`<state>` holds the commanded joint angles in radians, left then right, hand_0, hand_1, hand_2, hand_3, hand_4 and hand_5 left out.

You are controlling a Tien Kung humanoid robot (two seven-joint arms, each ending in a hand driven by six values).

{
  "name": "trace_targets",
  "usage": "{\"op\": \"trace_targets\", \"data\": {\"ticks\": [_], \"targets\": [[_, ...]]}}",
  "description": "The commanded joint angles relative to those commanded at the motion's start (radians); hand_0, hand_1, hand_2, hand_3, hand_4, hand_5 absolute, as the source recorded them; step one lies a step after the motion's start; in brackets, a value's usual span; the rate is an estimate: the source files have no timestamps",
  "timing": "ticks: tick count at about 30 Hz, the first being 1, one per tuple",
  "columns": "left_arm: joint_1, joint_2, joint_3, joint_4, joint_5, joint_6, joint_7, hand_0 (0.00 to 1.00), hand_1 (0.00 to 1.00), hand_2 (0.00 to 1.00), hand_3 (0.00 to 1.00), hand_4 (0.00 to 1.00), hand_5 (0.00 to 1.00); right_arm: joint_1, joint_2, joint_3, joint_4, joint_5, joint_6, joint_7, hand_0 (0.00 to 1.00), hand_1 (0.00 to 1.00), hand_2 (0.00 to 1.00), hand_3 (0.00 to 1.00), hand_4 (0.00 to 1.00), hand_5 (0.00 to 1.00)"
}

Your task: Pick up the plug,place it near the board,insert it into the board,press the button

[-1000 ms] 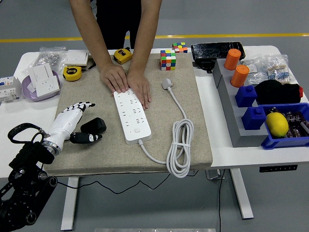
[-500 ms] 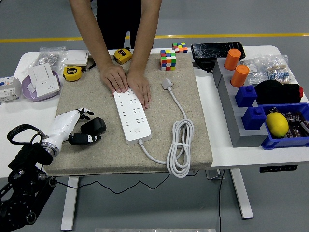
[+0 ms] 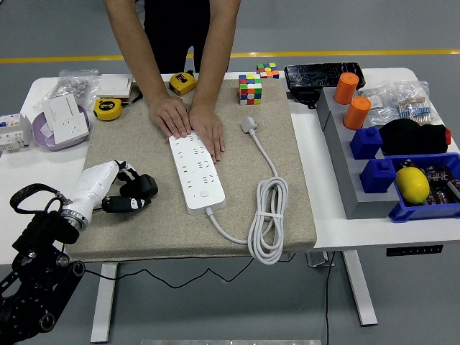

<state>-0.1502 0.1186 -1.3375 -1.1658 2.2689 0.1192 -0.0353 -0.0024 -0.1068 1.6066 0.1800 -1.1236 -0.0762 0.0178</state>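
A black plug lies on the beige mat, left of the white power strip. My left hand has a white shell and black fingers. It is curled around the plug, fingers over its far side and thumb at its near side. A person at the far side presses both hands flat on the strip's far end. The strip's button is near its front end. The strip's own white cord lies coiled to the right.
Two colour cubes stand at the mat's far edge. Yellow tape measures and a purple plate with white sockets are at the left. A grey rack with orange cylinders, blue bins and a lemon is at the right.
My left hand has turned and closed: its spread fingers came down over the black plug and the thumb stayed beside it. The person's hands have stayed on the strip.
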Motion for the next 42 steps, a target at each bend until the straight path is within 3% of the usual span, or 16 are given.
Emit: {"op": "trace_targets", "data": {"ticks": [13, 14, 19, 20, 25, 26, 28, 34, 42], "targets": [[0.005, 0.0, 0.003, 0.004, 0.0, -0.008, 0.004, 0.6, 0.564, 0.504, 0.513, 0.998, 0.34, -0.004, -0.003, 0.001, 0.0, -0.004, 0.0, -0.001, 0.915, 0.866, 0.807, 0.791, 0.998, 0.998], [0.006, 0.001, 0.004, 0.004, 0.0, -0.005, 0.003, 0.542, 0.433, 0.364, 0.425, 0.864, 0.26, -0.005, -0.003, 0.001, 0.0, -0.004, 0.0, -0.001, 0.915, 0.866, 0.805, 0.791, 0.998, 0.998], [0.003, 0.001, 0.006, 0.002, 0.0, 0.004, 0.002, 0.542, 0.433, 0.364, 0.425, 0.864, 0.26, -0.005, -0.003, 0.0, 0.0, -0.003, 0.0, -0.002, 0.915, 0.866, 0.805, 0.791, 0.998, 0.998], [0.002, 0.002, 0.006, 0.002, 0.0, 0.006, 0.002, 0.496, 0.359, 0.316, 0.385, 0.668, 0.201, -0.004, -0.003, -0.001, 0.0, -0.002, 0.0, -0.001, 0.915, 0.865, 0.806, 0.791, 0.998, 0.998], [-0.004, 0.005, 0.009, 0.0, 0.0, 0.004, 0.004, 0.496, 0.359, 0.316, 0.385, 0.668, 0.201, -0.002, -0.003, -0.002, 0.0, 0.0, 0.0, 0.0, 0.915, 0.865, 0.806, 0.791, 0.998, 0.998], [-0.005, 0.005, 0.01, 0.0, 0.0, 0.004, 0.004, 0.474, 0.339, 0.298, 0.362, 0.584, 0.138, -0.002, -0.003, -0.001, 0.0, 0.0, 0.0, 0.0, 0.915, 0.866, 0.807, 0.791, 0.998, 0.998], [-0.008, 0.008, 0.013, -0.001, 0.0, 0.003, 0.004, 0.474, 0.339, 0.298, 0.362, 0.584, 0.138, -0.001, -0.003, -0.001, 0.0, 0.001, -0.001, -0.001, 0.915, 0.866, 0.807, 0.791, 0.998, 0.998], [-0.039, 0.03, 0.044, -0.003, 0.0, -0.003, 0.003, 0.474, 0.338, 0.296, 0.359, 0.573, 0.137, 0.0, -0.002, -0.001, 0.0, 0.002, -0.001, -0.001, 0.915, 0.865, 0.807, 0.791, 0.998, 0.998], [-0.162, 0.102, 0.18, 0.027, -0.026, 0.017, -0.029, 0.477, 0.341, 0.293, 0.351, 0.553, 0.13, 0.006, -0.005, -0.002, 0.0, 0.002, -0.001, 0.0, 0.915, 0.865, 0.805, 0.791, 0.998, 0.998]]}}
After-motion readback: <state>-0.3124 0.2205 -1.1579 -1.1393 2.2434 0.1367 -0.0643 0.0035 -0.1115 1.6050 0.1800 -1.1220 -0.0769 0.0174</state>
